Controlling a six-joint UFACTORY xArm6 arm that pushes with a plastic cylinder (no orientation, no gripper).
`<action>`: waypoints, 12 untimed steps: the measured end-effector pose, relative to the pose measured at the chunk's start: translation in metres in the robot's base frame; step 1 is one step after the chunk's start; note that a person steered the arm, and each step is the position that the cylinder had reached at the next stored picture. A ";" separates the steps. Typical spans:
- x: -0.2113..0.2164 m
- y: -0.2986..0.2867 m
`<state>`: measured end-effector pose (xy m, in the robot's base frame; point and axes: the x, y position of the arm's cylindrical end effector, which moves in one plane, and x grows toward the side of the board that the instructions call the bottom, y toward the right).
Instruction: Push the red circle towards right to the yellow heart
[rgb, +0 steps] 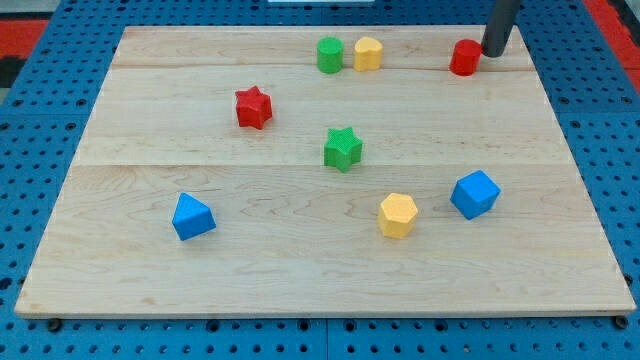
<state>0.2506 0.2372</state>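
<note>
Single camera view, elevated, looking down obliquely across the wooden surface (320, 280) from its near long edge. Whole surface in frame at moderate range; blue perforated base (600, 120) visible around all sides.

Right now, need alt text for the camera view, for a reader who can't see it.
My tip sits just right of the red circle near the wooden board's top edge; the yellow heart lies farther left, beside a green cylinder. Scattered below are a red star, green star, yellow hexagon and two blue blocks.
</note>
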 end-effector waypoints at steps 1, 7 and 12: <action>0.000 0.002; 0.040 -0.006; 0.021 -0.009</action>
<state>0.2716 0.2277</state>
